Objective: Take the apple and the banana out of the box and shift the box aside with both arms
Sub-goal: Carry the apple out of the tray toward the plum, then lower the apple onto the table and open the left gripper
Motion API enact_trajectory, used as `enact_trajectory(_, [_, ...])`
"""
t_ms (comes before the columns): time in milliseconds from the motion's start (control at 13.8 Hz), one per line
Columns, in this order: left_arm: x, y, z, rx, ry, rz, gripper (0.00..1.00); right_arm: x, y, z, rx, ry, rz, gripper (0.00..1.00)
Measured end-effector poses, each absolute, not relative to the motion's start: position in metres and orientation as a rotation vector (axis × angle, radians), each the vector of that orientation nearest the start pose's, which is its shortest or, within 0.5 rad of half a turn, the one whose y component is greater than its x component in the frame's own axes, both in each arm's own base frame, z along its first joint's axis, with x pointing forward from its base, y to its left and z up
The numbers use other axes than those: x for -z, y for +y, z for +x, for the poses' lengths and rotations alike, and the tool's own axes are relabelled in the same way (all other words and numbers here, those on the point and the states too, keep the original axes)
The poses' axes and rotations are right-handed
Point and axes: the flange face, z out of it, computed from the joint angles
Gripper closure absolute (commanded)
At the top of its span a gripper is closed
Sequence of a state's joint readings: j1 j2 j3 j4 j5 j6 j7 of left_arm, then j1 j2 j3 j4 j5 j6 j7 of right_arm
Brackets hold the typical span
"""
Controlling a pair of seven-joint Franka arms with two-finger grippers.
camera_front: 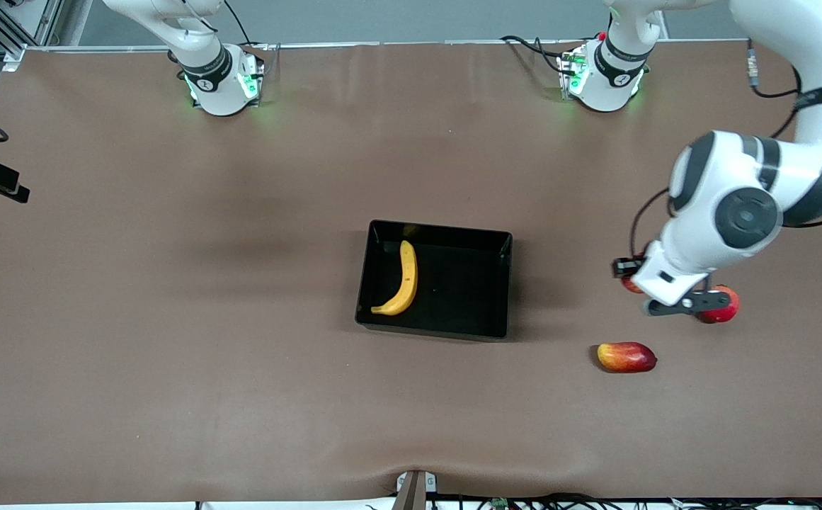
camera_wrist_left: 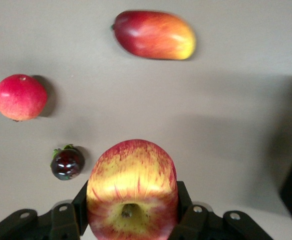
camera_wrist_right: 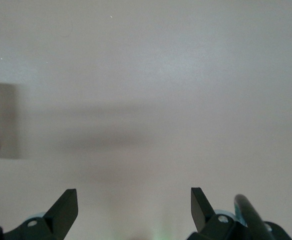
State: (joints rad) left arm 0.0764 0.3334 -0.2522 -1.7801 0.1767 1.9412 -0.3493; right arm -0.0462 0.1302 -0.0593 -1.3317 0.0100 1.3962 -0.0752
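Red-yellow apple (camera_wrist_left: 132, 187) clamped in left gripper (camera_wrist_left: 132, 210) over bare brown table (camera_front: 170, 319) near mango-like fruit (camera_front: 626, 357). Banana (camera_front: 402, 278) against box (camera_front: 503, 283) wall. Right gripper (camera_wrist_right: 134, 207) wide open, empty.

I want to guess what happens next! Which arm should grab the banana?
Probably the left arm, once it has let go of the apple. The right gripper is open and empty, while the left gripper holds the apple. The banana lies in the box.

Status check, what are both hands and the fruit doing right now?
Left hand shut on apple, over table beside mango. Right hand open, waiting. Banana in box.
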Motion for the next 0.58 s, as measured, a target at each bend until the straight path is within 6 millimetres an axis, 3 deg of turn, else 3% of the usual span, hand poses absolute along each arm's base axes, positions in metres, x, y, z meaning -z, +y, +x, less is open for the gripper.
enact_trajectory(145, [-0.324, -0.070, 0.609, -0.226, -0.171, -3.025, 1.00, -0.647, -0.054, 0.574, -0.097, 0.040, -3.106, 0.00])
enact_trajectory(435, [-0.248, -0.066, 0.604, -0.231, -0.140, -3.045, 1.00, -0.647, -0.056, 0.574, -0.092, 0.049, -3.080, 0.00])
enact_trajectory(580, [-0.223, -0.054, 0.605, -0.224, -0.111, -3.026, 1.00, -0.647, -0.056, 0.574, -0.092, 0.048, -3.080, 0.00])
